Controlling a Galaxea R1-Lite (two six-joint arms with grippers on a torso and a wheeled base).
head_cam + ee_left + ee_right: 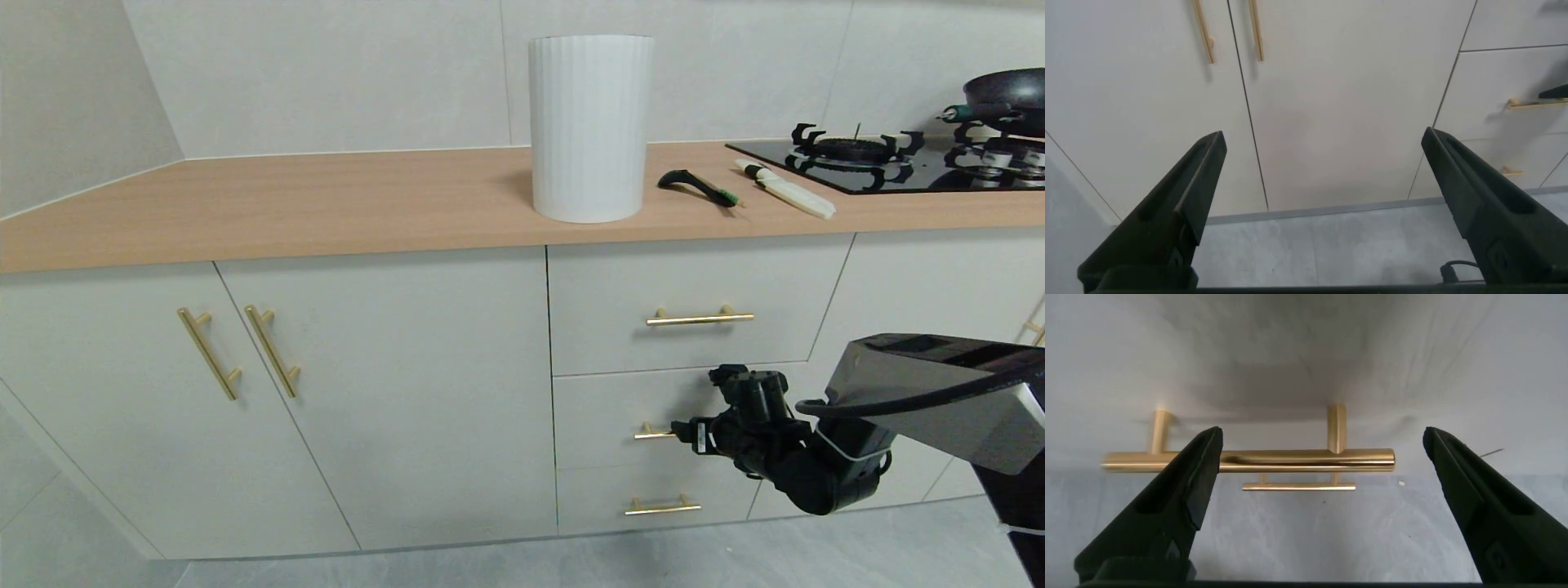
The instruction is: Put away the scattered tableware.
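On the wooden counter (326, 204) lie a black-handled utensil (698, 186) and a white knife (785, 189), to the right of a tall white ribbed container (589, 126). My right gripper (682, 429) is low, right at the middle drawer's gold handle (653, 434). In the right wrist view it stands open (1323, 445), with the handle bar (1249, 461) just beyond its fingers and nothing held. My left gripper (1323, 147) is open and empty, facing the lower cabinet doors (1331, 106).
A black hob (890, 159) with a dark pan (1008, 94) fills the counter's right end. The top drawer handle (700, 317) and bottom drawer handle (663, 507) sit above and below my right gripper. Two cabinet door handles (237, 351) are on the left.
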